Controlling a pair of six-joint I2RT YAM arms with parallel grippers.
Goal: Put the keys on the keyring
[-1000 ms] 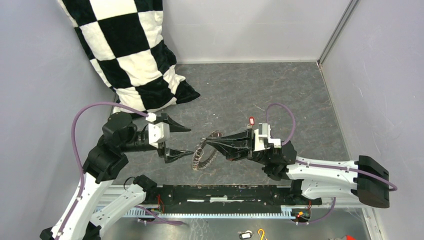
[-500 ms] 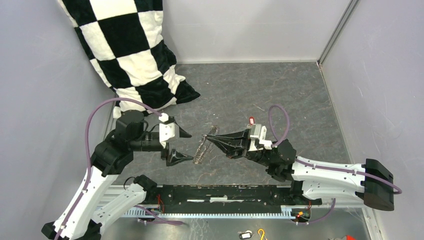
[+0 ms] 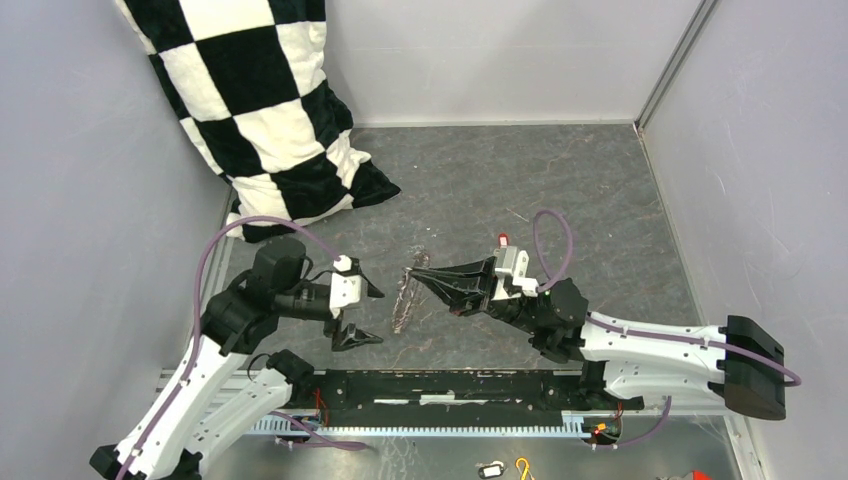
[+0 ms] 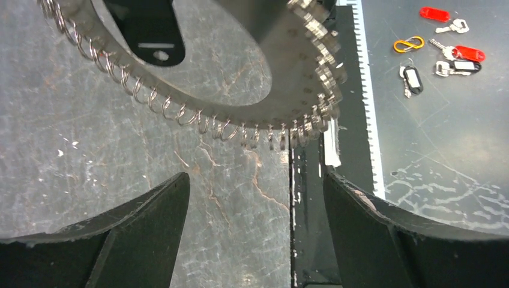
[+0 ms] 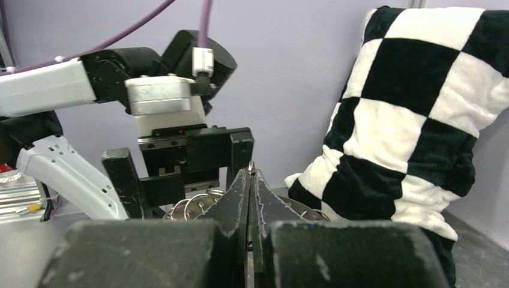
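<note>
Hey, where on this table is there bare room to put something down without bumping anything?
The far right of the table is bare, bordered by the back wall, the right wall and the red key. A smaller patch lies right of the pillow. The near middle is crowded: the open left fingers face the keyring pinched in the right fingers.

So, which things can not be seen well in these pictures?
Top view: the keyring stands edge-on, and its small pieces are too small to tell apart.
Left wrist view: the keyring's top is cut off by the upper edge; its right part is blurred.
Right wrist view: the shut right gripper hides most of the keyring.
Left wrist view: the keys are too small for detail.
</note>
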